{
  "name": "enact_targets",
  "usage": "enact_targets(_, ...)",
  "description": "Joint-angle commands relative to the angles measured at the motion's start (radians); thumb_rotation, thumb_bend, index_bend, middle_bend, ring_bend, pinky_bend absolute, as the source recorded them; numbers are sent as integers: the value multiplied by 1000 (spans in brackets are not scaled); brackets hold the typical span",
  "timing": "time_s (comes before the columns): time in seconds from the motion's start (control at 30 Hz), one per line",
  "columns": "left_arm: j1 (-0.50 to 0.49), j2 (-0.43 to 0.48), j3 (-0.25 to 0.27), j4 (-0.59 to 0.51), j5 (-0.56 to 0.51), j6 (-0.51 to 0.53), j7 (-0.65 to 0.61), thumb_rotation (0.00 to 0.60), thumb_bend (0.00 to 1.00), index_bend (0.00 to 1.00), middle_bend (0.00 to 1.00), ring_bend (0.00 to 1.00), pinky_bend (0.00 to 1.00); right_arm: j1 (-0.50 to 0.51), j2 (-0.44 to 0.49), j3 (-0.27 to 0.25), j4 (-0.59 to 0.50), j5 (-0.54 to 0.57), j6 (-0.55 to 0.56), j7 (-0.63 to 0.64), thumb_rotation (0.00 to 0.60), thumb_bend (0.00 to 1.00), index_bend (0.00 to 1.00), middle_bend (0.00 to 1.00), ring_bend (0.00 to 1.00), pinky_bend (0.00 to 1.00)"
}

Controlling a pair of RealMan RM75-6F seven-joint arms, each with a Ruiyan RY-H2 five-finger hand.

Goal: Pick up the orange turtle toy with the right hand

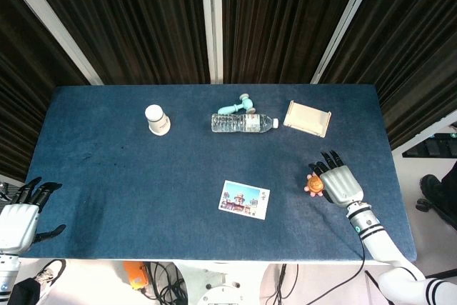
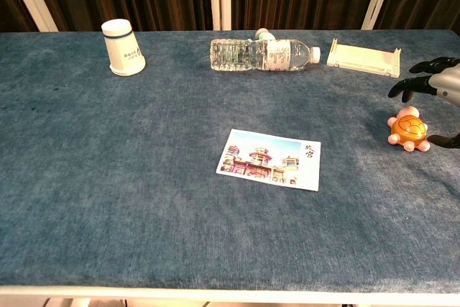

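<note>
The orange turtle toy (image 1: 314, 184) (image 2: 408, 129) with pink feet lies on the blue table at the right. My right hand (image 1: 338, 182) (image 2: 435, 89) hovers just right of and above it, fingers spread, holding nothing; whether it touches the toy I cannot tell. My left hand (image 1: 20, 216) hangs off the table's front left corner with fingers apart and nothing in it; the chest view does not show it.
A picture postcard (image 1: 244, 199) (image 2: 269, 158) lies left of the turtle. Further back are a paper cup (image 1: 157, 119), a lying water bottle (image 1: 244, 123) with a teal toy (image 1: 235, 106) behind it, and a cream tray (image 1: 308, 118). The table's right edge (image 1: 397, 176) is close.
</note>
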Motion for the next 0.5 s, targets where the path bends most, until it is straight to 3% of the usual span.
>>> enact_targets(0.03,1,-2,0,4,-2,-1,-4,600,33,205,179,49,150,5,-13,-9,13,-8,5,4,600,242,299,310,10,0)
enact_targets(0.5,0,-8,0,22,-10,-8,-20,600,34,206,179,49,151,-4,-103,-42,155,-88,109,73,600,376,934,810,324,0)
